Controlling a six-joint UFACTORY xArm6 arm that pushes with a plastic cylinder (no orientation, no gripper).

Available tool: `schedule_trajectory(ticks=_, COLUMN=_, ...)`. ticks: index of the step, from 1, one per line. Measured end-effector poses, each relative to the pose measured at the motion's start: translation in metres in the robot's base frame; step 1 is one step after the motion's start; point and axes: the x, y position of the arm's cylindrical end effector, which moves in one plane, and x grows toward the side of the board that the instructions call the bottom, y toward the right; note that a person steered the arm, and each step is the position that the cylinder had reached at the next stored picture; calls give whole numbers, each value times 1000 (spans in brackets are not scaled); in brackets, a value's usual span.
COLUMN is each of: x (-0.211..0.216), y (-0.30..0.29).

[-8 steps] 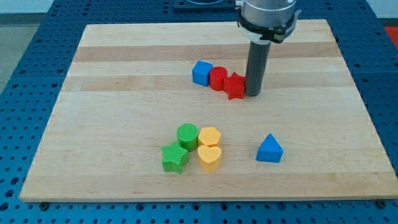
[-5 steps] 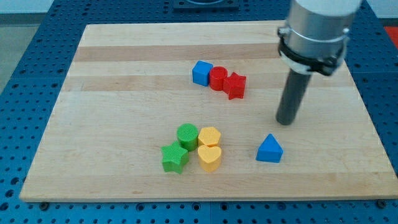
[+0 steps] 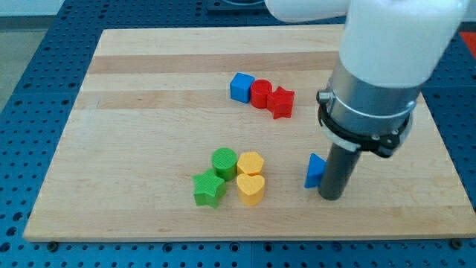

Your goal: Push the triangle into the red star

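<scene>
The blue triangle (image 3: 314,170) lies at the lower right of the wooden board, half hidden behind my rod. My tip (image 3: 332,197) rests on the board just to the triangle's right and below it, against or very near it. The red star (image 3: 280,102) sits well above, near the board's upper middle, touching a red cylinder (image 3: 260,94) on its left.
A blue cube (image 3: 241,87) stands left of the red cylinder. A cluster at the lower middle holds a green cylinder (image 3: 224,161), a green star (image 3: 209,189), a yellow hexagon (image 3: 251,163) and a yellow heart (image 3: 251,188). The board's bottom edge (image 3: 245,232) is close below.
My tip has moved from beside the red star toward the view's bottom right, down to the blue triangle's right side. Only the triangle has visibly shifted, slightly up and to the left.
</scene>
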Motion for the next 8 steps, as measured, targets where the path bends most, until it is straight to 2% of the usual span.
schedule_trajectory(ticks=3, x=-21, y=-43)
schedule_trajectory(ticks=5, x=-69, y=-42)
schedule_trajectory(ticks=8, x=-85, y=14)
